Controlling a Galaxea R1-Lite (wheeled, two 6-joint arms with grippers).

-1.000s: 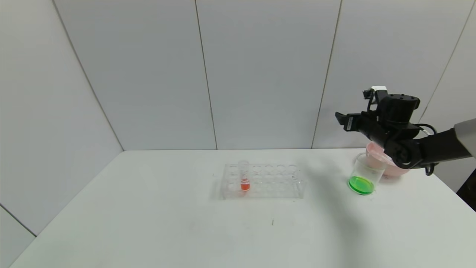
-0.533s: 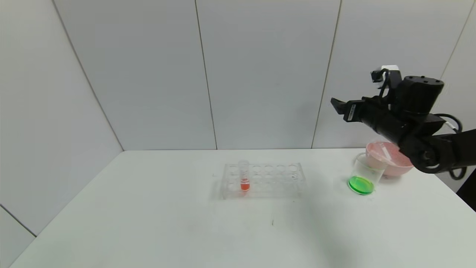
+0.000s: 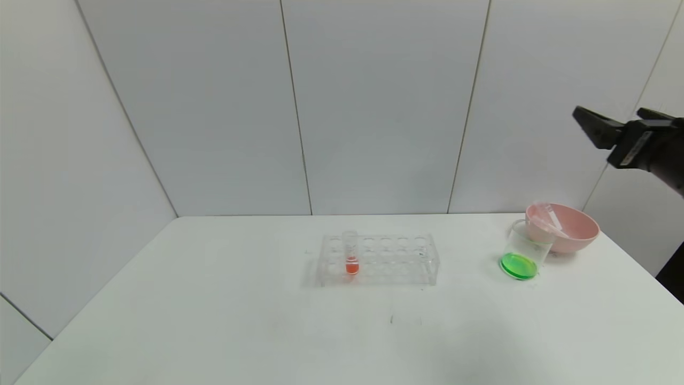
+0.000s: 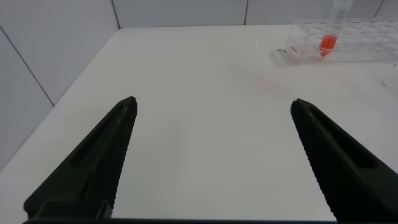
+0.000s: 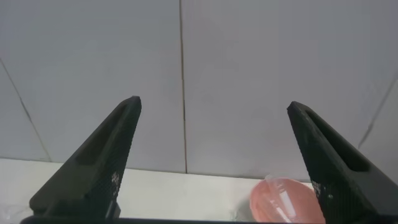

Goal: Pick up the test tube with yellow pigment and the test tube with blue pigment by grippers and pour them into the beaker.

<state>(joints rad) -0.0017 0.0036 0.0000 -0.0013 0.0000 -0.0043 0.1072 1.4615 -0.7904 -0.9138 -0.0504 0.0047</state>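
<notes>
The beaker (image 3: 528,241) stands at the table's right, against the pink bowl, with green liquid (image 3: 518,266) in its bottom. No tube with yellow or blue pigment is in view. Clear empty tubes (image 3: 549,215) lie in the pink bowl (image 3: 574,231), also seen in the right wrist view (image 5: 283,200). My right gripper (image 3: 617,116) is open and empty, high above and to the right of the bowl; its wrist view (image 5: 214,106) faces the wall. My left gripper (image 4: 211,106) is open and empty, low over the table's left part, out of the head view.
A clear tube rack (image 3: 385,259) stands mid-table with one orange-red tube (image 3: 351,258) in it; both show in the left wrist view, the rack (image 4: 360,46) and the tube (image 4: 328,34). The white table (image 3: 267,331) ends at grey wall panels behind.
My right gripper has risen and swung right, away from above the beaker and bowl, staying open. The beaker, bowl and rack have not moved.
</notes>
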